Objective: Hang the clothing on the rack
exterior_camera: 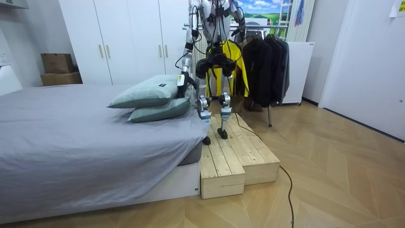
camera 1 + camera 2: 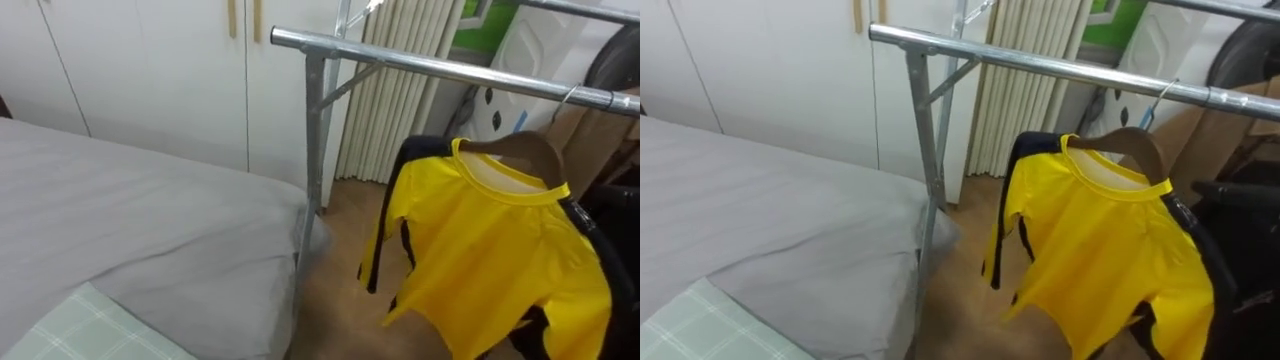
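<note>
The left hand hung at the end of a lowered arm, just beside the stacked pillows; whether its fingers were straight or curled could not be told at that range. The robot stood on a low wooden platform pushed against the side of the bed, with the clothes rack before it. The yellow shirt was already on the rack. It was draped over a wooden hanger whose hook sat over the metal rail, and its dark-trimmed sleeve hung loose on the side toward the bed. Between the hanger and the rack's upright the rail ran bare. The bed's grey corner came right up to the upright, and a narrow strip of wooden floor lay between that corner and the shirt's hem. In the room view, dark garments crowded the rail to the room view's right of the shirt. Behind the rack stood the white wardrobe. To the room view's right of the platform's edge the floor lay open.
</note>
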